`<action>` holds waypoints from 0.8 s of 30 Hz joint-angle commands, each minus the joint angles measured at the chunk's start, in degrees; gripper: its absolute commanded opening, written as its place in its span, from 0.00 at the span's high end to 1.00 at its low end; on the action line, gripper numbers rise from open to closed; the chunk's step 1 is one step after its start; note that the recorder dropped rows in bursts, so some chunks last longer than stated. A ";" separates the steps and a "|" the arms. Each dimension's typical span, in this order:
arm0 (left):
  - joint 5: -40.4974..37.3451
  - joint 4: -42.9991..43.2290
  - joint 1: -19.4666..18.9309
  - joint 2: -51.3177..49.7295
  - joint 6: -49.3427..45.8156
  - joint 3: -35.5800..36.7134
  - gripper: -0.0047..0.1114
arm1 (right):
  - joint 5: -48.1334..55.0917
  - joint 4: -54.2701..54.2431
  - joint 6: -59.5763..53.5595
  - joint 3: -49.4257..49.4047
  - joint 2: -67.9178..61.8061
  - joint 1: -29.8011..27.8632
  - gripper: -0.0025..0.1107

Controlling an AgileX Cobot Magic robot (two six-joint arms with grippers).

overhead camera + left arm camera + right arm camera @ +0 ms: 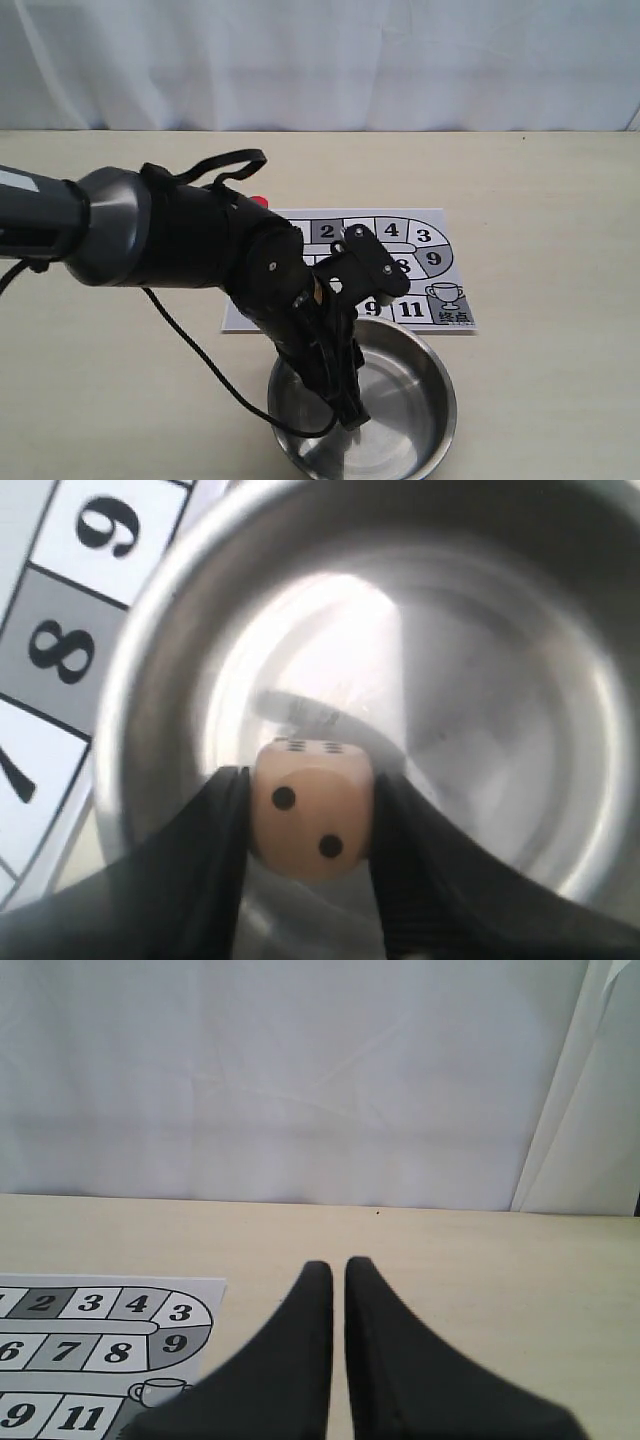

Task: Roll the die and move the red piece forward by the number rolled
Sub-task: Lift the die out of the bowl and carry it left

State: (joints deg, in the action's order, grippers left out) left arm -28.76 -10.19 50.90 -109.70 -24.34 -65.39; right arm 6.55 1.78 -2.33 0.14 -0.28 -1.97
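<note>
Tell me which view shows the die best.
Left wrist view: the die is close up, pips clear, held in the left gripper over the bowl. Exterior view: the arm hides it. Right wrist view: absent.

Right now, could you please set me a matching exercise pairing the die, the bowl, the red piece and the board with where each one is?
1 die
2 bowl
3 red piece
4 board

A flat on the table
B peeking out behind the left arm
C pinched between the left fingers
D below the die, next to the board

Pairs: 1-C, 2-D, 3-B, 4-A
</note>
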 commanded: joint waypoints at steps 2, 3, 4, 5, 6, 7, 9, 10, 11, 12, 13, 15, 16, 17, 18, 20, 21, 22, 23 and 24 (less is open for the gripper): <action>-1.10 0.50 -0.29 5.00 0.83 0.01 0.96 | 0.37 0.45 0.17 -0.14 0.28 0.14 0.94; -1.75 0.50 -0.59 5.74 1.32 0.01 0.96 | 0.37 0.45 0.17 -0.14 0.28 0.14 0.94; -2.51 0.50 -1.36 6.51 1.83 0.01 0.96 | 0.37 0.45 0.17 -0.14 0.28 0.14 0.94; -2.92 0.50 -2.08 7.07 2.00 0.01 0.96 | 0.37 0.45 0.17 -0.14 0.28 0.14 0.94; -3.69 0.50 -3.16 7.86 2.30 0.01 0.96 | 0.37 0.45 0.17 -0.14 0.28 0.14 0.94; -4.56 0.50 -4.35 8.62 2.28 0.01 0.96 | 0.37 0.45 0.17 -0.14 0.28 0.14 0.94; -6.31 0.50 -6.93 9.98 3.04 0.01 0.96 | 0.37 0.45 0.17 -0.14 0.28 0.14 0.94; -7.26 0.50 -8.24 10.80 3.57 0.01 0.96 | 0.37 0.45 0.17 -0.14 0.28 0.14 0.94; -8.30 0.50 -9.51 11.45 3.65 0.01 0.96 | 0.37 0.45 0.17 -0.14 0.28 0.14 0.94; -9.09 0.62 -10.46 11.99 3.65 0.01 0.96 | 0.37 0.45 0.17 -0.14 0.28 0.14 0.94; -9.90 0.62 -11.59 12.48 3.65 0.01 0.96 | 0.37 0.45 0.17 -0.14 0.28 0.14 0.94; -10.94 0.76 -13.34 12.98 3.65 0.01 0.96 | 0.37 0.45 0.17 -0.14 0.28 0.14 0.94; -11.32 1.78 -14.21 12.91 3.65 0.01 0.96 | 0.37 0.45 0.17 -0.14 0.28 0.14 0.94; -11.69 2.61 -14.98 12.91 3.65 0.01 0.96 | 0.37 0.45 0.17 -0.14 0.28 0.14 0.94; -11.81 2.72 -15.60 12.91 3.65 0.26 0.96 | 0.37 0.45 0.17 -0.14 0.28 0.14 0.94; -10.93 3.02 -16.92 12.91 3.65 1.73 0.96 | 0.37 0.45 0.17 -0.14 0.28 0.14 0.94; -10.65 3.78 -17.50 12.91 3.52 2.53 0.96 | 0.37 0.45 0.17 -0.14 0.28 0.14 0.94; -10.16 5.20 -18.09 12.91 3.52 3.69 0.96 | 0.37 0.45 0.17 -0.14 0.28 0.14 0.94; -9.87 6.60 -18.81 12.91 3.52 4.84 0.96 | 0.37 0.45 0.17 -0.14 0.28 0.14 0.94; -9.73 7.15 -19.47 13.00 3.67 5.71 0.96 | 0.37 0.45 0.17 -0.14 0.28 0.14 0.94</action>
State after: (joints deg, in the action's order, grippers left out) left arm -39.45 -5.42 33.03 -97.20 -21.21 -61.85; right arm 6.55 1.78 -2.33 0.14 -0.28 -1.97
